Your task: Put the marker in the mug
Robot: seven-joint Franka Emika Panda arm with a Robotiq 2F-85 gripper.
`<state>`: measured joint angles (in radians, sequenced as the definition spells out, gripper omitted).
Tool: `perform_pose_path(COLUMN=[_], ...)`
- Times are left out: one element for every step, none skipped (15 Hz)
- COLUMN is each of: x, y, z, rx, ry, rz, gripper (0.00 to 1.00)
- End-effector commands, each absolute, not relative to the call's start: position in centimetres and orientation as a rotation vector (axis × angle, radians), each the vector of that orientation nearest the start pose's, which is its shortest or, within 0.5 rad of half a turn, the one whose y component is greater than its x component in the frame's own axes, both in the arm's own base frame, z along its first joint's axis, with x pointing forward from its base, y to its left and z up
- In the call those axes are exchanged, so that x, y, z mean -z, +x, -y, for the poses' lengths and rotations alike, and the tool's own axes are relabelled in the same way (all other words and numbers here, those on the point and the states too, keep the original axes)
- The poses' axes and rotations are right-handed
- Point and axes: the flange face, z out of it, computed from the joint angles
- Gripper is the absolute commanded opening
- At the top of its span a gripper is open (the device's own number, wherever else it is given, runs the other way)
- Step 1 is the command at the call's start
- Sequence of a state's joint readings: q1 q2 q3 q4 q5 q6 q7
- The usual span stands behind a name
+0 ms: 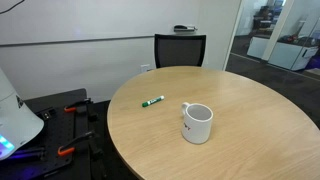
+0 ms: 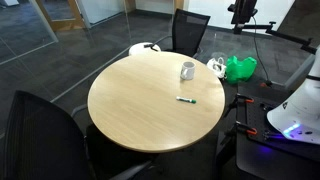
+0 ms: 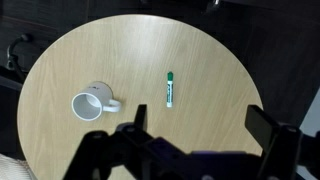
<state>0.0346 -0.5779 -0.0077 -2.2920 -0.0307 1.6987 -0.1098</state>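
Gripper [image 3: 200, 140] first: we see it spread wide and empty above the round wooden table [image 3: 220, 50]. Farther out the marker [image 3: 170, 90] lies flat on the wood, and the mug [image 3: 90, 104] stands upright at its nine o'clock, apart, handle toward the marker.

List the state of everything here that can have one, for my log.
mug: upright on the table, opening up, looks empty.
marker: lying flat on the table, apart from the mug, not held.
gripper: open, holding nothing, well above the table in the wrist view.
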Motion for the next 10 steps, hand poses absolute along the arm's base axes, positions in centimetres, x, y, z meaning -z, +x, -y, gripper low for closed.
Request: perform_pose_path(x=[-56.18,-56.18,-56.18,-56.18,-56.18,-56.18,-56.18,-55.95,-55.56,-55.2], y=[37.48,37.48,37.48,37.48,37.48,37.48,37.48,37.57,37.87,38.19], z=[-0.68,-0.68,-0.68,-0.68,-0.68,-0.68,-0.68,-0.77,-0.93,-1.01], rx=[-0.026,-0.026,-0.026,-0.026,-0.026,-0.026,-0.026,-0.021,-0.016,-0.006], ry=[-3.159,-3.159,-3.159,-3.159,-3.159,-3.159,-3.159,-3.167,-3.18,-3.186], rz=[0.225,0.225,0.225,0.225,0.225,0.225,0.225,0.239,0.236,0.23], gripper=[1.0,1.0,1.0,1.0,1.0,1.0,1.0,1.0,1.0,1.0])
